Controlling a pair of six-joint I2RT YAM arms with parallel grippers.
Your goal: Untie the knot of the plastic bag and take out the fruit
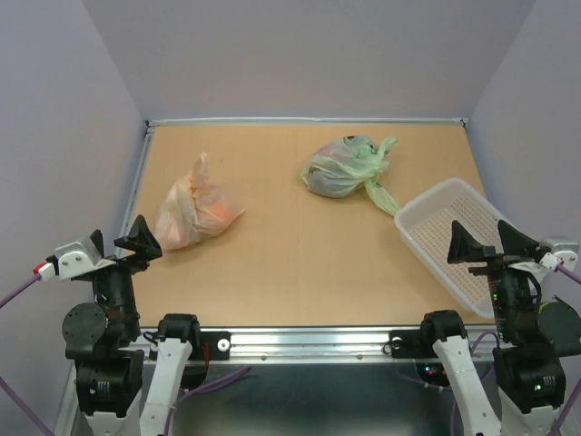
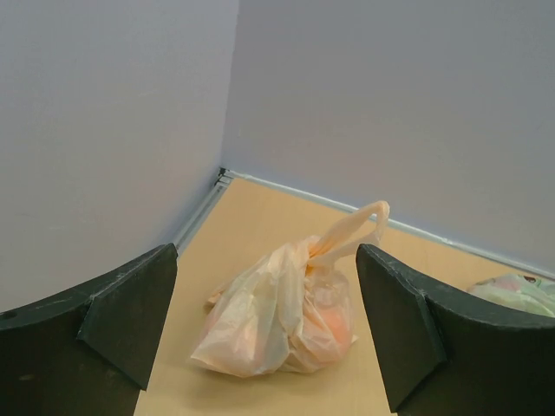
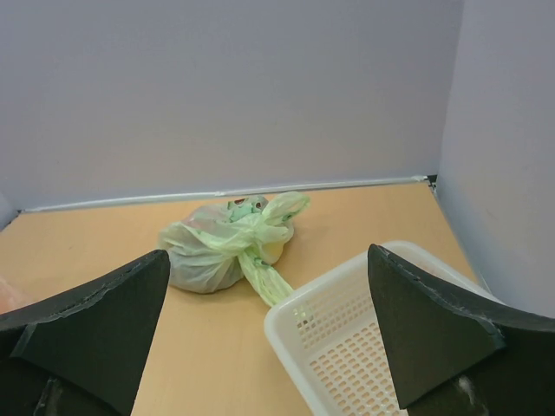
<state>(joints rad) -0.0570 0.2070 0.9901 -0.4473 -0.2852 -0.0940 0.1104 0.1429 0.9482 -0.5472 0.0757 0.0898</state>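
Observation:
The peach-orange plastic bag (image 1: 192, 212) lies on the left of the table, with orange fruit showing through it (image 2: 329, 322). Its knot (image 2: 316, 252) sits at the top, and a handle loop (image 2: 355, 222) sticks up from it. My left gripper (image 1: 142, 240) is open and empty at the near left, just short of the bag; the bag (image 2: 277, 312) shows between its fingers. My right gripper (image 1: 485, 243) is open and empty at the near right, above the basket.
A pale green tied bag (image 1: 347, 167) lies at the back right and shows in the right wrist view (image 3: 227, 245). A white perforated basket (image 1: 458, 234) stands at the right edge (image 3: 347, 338). Purple walls enclose the table.

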